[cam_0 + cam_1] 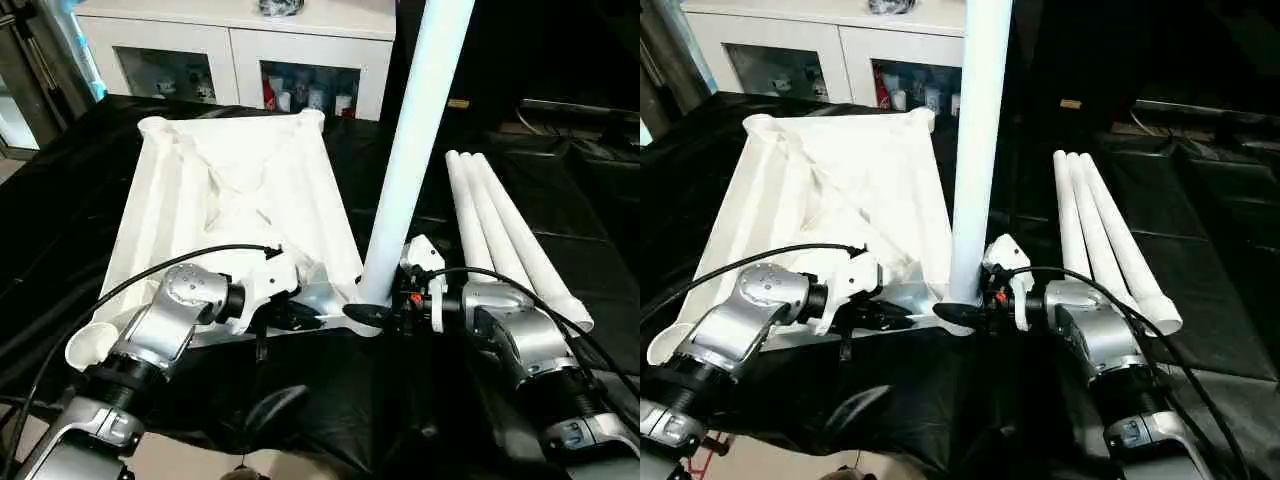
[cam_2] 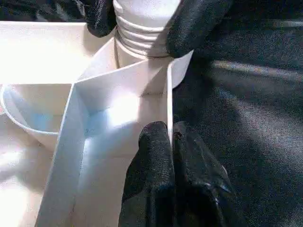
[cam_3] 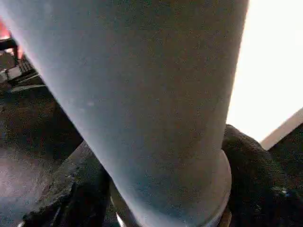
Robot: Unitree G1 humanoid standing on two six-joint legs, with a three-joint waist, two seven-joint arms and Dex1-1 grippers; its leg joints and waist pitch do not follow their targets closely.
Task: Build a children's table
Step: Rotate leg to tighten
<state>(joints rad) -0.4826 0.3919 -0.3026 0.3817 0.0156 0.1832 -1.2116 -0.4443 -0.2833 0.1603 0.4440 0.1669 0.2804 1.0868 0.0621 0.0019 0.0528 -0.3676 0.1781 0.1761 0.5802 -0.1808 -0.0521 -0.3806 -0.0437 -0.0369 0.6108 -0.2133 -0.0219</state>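
The children's table top lies upside down on the black cloth, ribbed underside up. One white leg stands upright in its near right corner socket, threaded end at the socket mouth. My right gripper holds this leg at its base, one black finger on each side. My left gripper is shut on the thin side wall of the top just beside that corner. Three more legs lie side by side on the cloth to the right.
A white cabinet with glass-fronted compartments stands behind the table top. Black cloth covers the work surface. Cables run from both forearms over the near edge.
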